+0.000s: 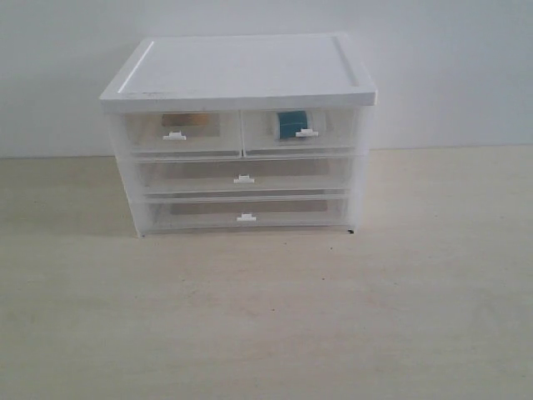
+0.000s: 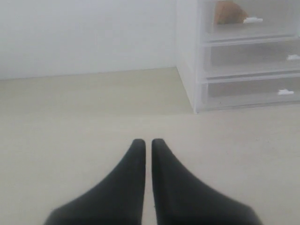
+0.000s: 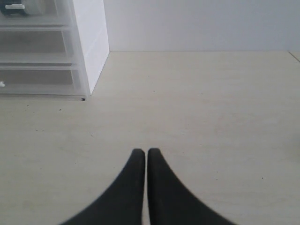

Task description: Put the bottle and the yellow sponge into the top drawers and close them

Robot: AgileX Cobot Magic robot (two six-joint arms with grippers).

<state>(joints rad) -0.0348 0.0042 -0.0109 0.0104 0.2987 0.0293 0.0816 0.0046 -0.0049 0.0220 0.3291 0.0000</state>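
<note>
— Bottle (image 1: 291, 124) and yellow sponge (image 1: 185, 122): where are they lying?
— Each is sitting inside one of the top drawers (image 1: 208, 143), sponge left, bottle right, both drawers sitting flush in the cabinet (image 1: 241, 75).
— And the claws?
— The left gripper (image 2: 147, 143) and right gripper (image 3: 142, 152) are hanging over the table (image 1: 266, 317), fingertips almost touching, gripping nothing, well apart from the cabinet.
</note>
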